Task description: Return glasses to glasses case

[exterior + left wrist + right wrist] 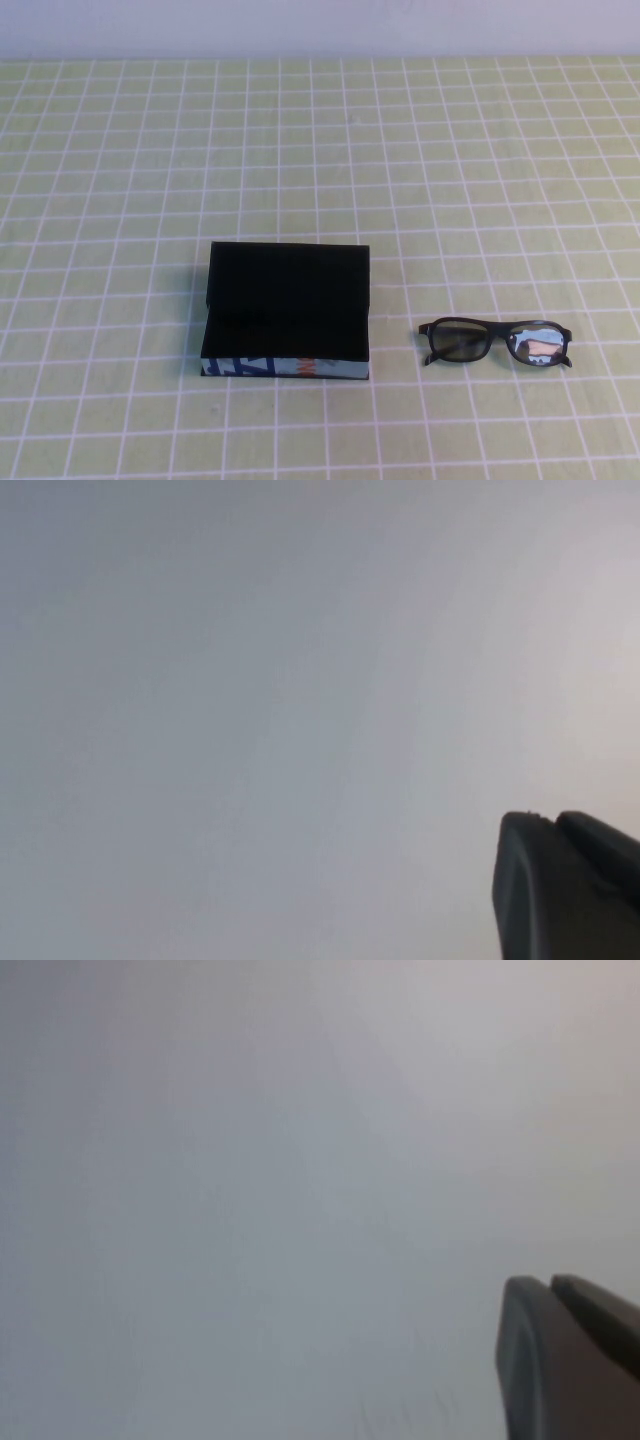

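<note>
Near edge of the desk (pixel 120 150), covered in a green cloth with a white grid: the glasses case (pixel 287 312) lies open, printed front side toward the viewer, black lid raised behind it. Just to its right, apart from it, the glasses (pixel 496 342) rest on the cloth, outside the case. Neither arm appears over the desk. Left hand (pixel 570 885) and right hand (pixel 570 1355) each face a blank pale surface; fingers pressed together, holding nothing.

Table (pixel 120 150) wore green-and-white checked cloth. Glasses case (pixel 287 312) lay open on it; glasses (pixel 496 342) lay well right of case, apart. Neither left nor right gripper over table.
</note>
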`<state>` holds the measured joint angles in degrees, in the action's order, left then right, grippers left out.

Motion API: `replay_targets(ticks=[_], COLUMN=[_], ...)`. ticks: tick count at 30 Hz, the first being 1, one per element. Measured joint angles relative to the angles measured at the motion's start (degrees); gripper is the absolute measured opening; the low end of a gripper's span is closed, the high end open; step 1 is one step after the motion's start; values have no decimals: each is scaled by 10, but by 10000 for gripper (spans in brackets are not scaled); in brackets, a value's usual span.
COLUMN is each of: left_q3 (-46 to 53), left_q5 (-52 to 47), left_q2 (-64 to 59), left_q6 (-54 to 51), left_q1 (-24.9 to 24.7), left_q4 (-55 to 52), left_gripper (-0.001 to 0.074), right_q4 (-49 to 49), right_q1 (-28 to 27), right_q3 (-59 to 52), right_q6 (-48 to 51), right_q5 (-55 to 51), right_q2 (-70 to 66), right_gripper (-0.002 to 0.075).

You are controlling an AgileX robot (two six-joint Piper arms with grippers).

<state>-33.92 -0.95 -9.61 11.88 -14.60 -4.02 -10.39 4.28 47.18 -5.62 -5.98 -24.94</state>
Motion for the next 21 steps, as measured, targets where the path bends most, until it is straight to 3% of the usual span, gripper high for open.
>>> replay_targets(ticks=[5, 13, 17, 21], left_q3=[-58, -60, -60, -60], left_q5=[-186, -345, -355, -355], left_q2=[-96, -205, -243, -270], left_q6=[0, 0, 0, 0], left_q1=[0, 0, 0, 0], left_q4=[0, -11, -11, -8], left_gripper=[-3, -3, -3, -3], right_q4=[0, -47, -110, -140], right_q1=[0, 1, 8, 50], right_q3=[67, 72, 73, 112], right_q6=[7, 49, 195, 354], right_q5=[-193, -311, -368, -434], right_q2=[-164, -323, -385, -449], right_gripper=[-18, -18, -18, -18])
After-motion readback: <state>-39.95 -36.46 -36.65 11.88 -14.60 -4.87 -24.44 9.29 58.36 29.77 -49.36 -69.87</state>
